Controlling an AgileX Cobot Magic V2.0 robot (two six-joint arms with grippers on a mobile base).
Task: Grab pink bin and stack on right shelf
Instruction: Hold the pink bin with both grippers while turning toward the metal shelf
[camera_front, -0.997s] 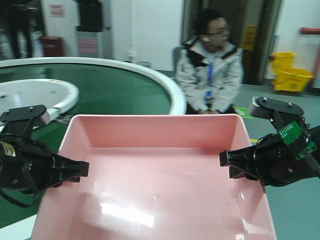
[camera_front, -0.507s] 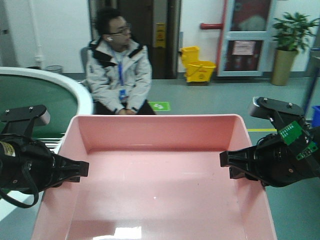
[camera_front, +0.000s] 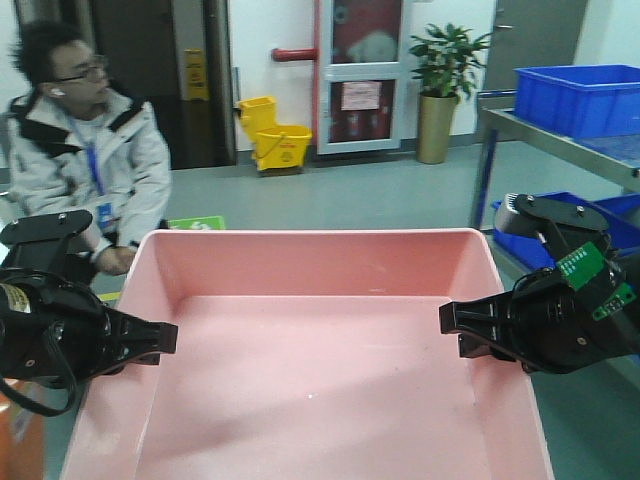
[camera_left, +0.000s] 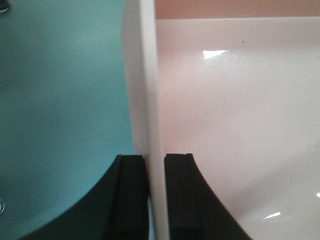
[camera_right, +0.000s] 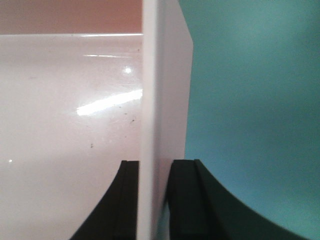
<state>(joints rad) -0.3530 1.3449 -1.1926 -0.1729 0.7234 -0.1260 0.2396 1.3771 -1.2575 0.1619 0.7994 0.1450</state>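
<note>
The pink bin (camera_front: 310, 380) fills the lower middle of the front view, held up off any surface. My left gripper (camera_front: 160, 340) is shut on its left wall, and my right gripper (camera_front: 455, 320) is shut on its right wall. In the left wrist view the black fingers (camera_left: 132, 195) pinch the pale rim (camera_left: 147, 75) of the bin. In the right wrist view the fingers (camera_right: 185, 200) pinch the other rim (camera_right: 160, 75). The bin is empty. No dark glossy shelf top with tape lines shows.
A grey metal rack (camera_front: 560, 135) with blue bins (camera_front: 580, 95) stands at the right. A seated person (camera_front: 85, 160) is at the left. A yellow mop bucket (camera_front: 275, 135) and a potted plant (camera_front: 445, 85) stand by the far wall. Green floor lies below.
The whole view has swung to the right: the green conveyor left the frame, the person slid to the left, the rack came in. Both grippers hold the bin as before.
</note>
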